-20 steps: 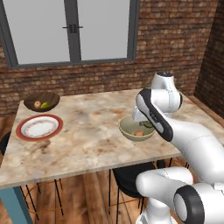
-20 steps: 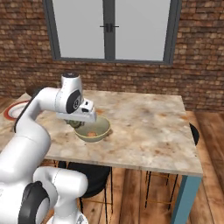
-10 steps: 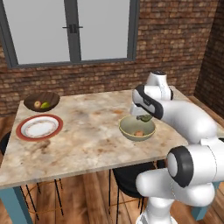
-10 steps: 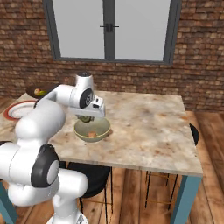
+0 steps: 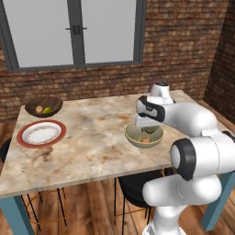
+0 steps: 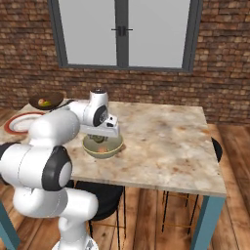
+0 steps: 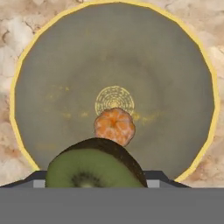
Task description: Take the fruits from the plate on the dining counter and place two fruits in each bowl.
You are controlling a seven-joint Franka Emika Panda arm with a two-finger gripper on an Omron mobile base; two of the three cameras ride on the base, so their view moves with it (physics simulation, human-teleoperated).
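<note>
The fingers (image 5: 146, 130) are hanging just above the pale bowl (image 5: 144, 136) a little right of the surface's middle, clamped on a cut green kiwi (image 7: 94, 168) that is showing its flat face in the hand view. Below it a small orange fruit (image 7: 114, 125) is lying at the bowl's middle, with bare bowl floor all round it. Far to the left, well apart from the arm, the red-rimmed plate (image 5: 41, 133) is sitting near the surface's front-left edge, and behind it the dark wooden bowl (image 5: 44, 106) is holding a pale peach-coloured fruit (image 5: 39, 109) and a yellow-green one (image 5: 47, 109). Open stone is stretching between plate and pale bowl
</note>
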